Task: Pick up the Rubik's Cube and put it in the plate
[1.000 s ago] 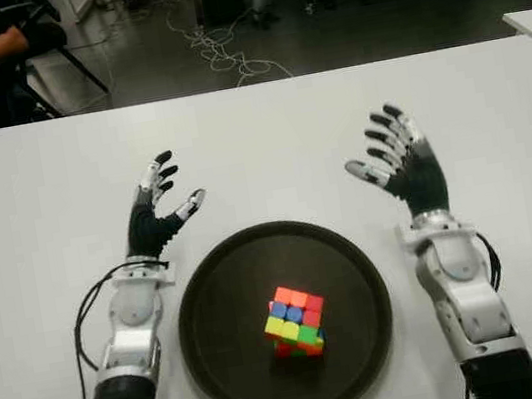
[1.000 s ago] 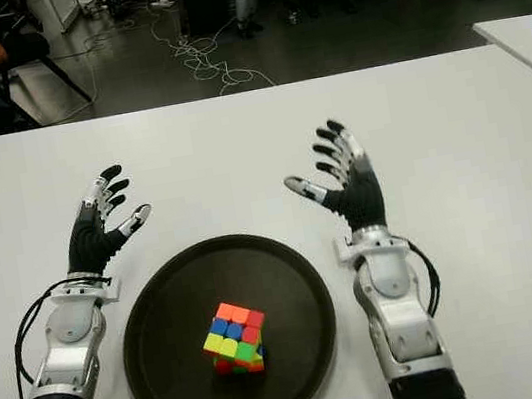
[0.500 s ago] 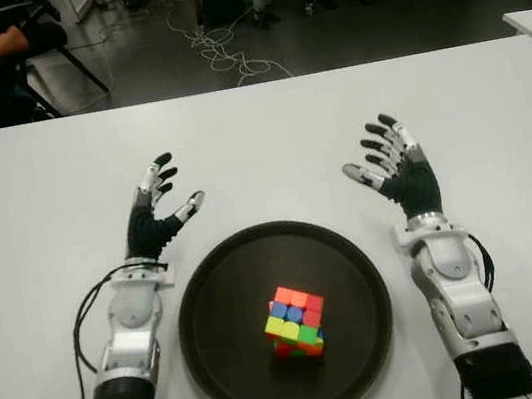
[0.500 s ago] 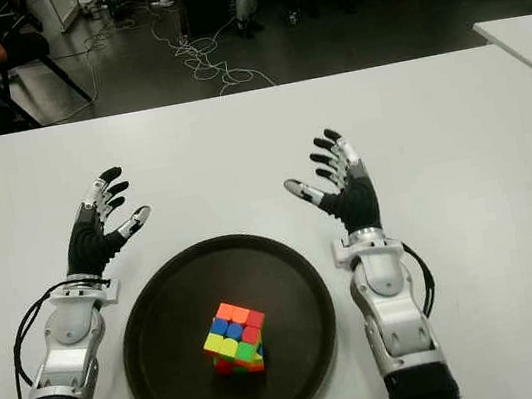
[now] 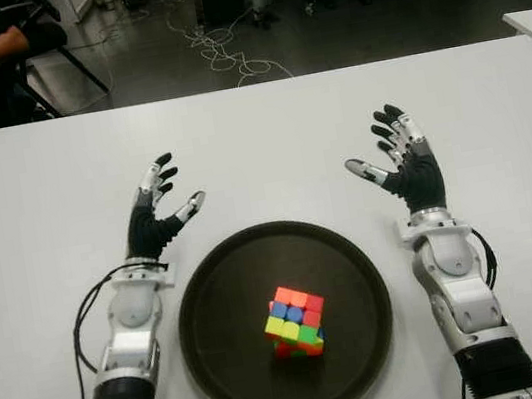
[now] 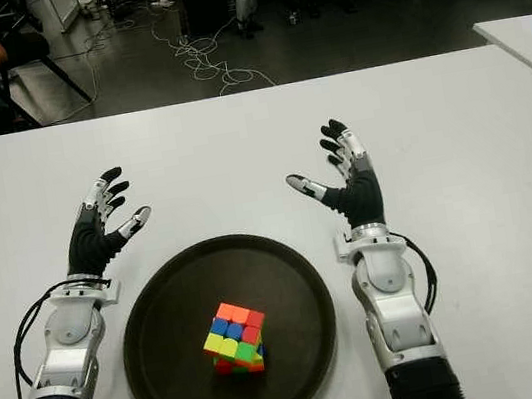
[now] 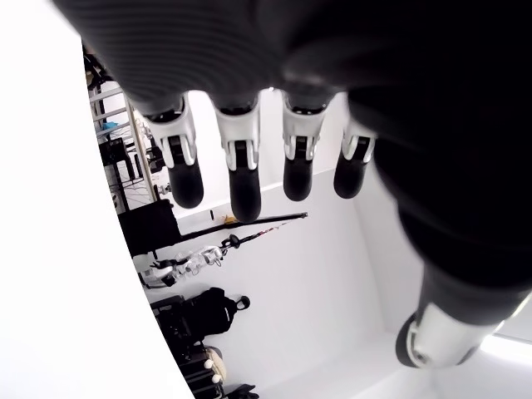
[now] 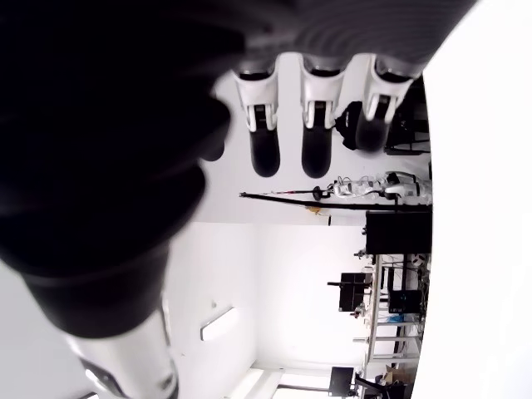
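From my remote station, the head camera's left eye: the Rubik's Cube (image 5: 295, 321) sits inside the round dark plate (image 5: 211, 299) on the white table (image 5: 33, 196), a touch toward the robot from the plate's middle. I judge the placing done; the risk now is a careless arm pull-back clipping the plate's raised rim and sliding the glossy plastic cube across that smooth, matte-looking surface.

Right eye: left hand (image 6: 97, 231) shows off the plate's far-left edge, right hand (image 6: 350, 186) off its far-right edge, both apart from the plate, fingers spread and holding nothing. Black cable loops beside the left forearm; a snag there could jerk the arm.

Left wrist: four black-tipped fingers (image 7: 234, 179) extend straight, nothing between them, palm ribbed and rubbery.

Right wrist: three fingers (image 8: 317, 154) show extended, likewise bare; white segmented knuckles, dark rounded tips.
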`<state>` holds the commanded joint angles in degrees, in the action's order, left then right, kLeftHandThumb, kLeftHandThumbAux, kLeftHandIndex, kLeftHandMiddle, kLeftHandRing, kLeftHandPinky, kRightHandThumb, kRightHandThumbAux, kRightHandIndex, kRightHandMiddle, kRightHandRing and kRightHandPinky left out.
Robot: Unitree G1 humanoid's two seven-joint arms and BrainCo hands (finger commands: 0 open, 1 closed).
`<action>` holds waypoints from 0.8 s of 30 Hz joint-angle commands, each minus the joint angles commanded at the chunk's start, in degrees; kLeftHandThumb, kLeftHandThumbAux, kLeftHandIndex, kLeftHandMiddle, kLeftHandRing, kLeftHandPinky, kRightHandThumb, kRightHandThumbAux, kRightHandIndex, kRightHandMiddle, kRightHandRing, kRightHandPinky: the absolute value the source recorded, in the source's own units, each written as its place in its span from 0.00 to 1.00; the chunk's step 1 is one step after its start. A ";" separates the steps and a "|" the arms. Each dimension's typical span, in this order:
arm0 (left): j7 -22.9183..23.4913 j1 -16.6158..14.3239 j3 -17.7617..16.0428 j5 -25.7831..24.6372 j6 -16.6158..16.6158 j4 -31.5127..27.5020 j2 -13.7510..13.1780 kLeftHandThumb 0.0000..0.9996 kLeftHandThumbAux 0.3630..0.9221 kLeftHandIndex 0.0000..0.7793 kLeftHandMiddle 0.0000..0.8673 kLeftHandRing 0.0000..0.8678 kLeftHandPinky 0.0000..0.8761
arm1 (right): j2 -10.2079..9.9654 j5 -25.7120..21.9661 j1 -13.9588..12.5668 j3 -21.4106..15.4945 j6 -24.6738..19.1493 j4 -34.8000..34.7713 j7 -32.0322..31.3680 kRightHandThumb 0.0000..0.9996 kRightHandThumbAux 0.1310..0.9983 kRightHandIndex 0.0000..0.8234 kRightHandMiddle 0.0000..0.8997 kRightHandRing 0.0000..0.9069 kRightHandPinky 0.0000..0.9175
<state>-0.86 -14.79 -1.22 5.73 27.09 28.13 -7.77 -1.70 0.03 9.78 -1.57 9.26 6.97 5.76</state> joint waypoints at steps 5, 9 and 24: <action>0.09 0.11 0.01 -0.07 -0.71 -0.46 0.14 0.10 0.54 0.09 0.12 0.11 0.13 | 0.34 0.31 0.15 -0.05 0.26 0.40 -0.11 0.00 0.83 0.07 0.17 0.13 0.10; 0.03 0.12 -0.10 -0.19 -0.65 -0.41 0.35 0.10 0.54 0.08 0.12 0.11 0.13 | 0.45 0.28 0.36 -0.24 0.34 0.90 0.01 0.00 0.82 0.08 0.17 0.14 0.10; -0.67 0.31 -0.03 -0.08 0.10 -0.40 0.84 0.04 0.46 0.08 0.12 0.11 0.13 | 1.08 0.44 0.70 -0.64 0.22 1.60 -0.22 0.00 0.81 0.07 0.15 0.12 0.08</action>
<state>-1.53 -14.48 -1.25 5.65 27.20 27.73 -6.92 -0.61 0.47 10.48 -2.21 9.48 8.57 5.55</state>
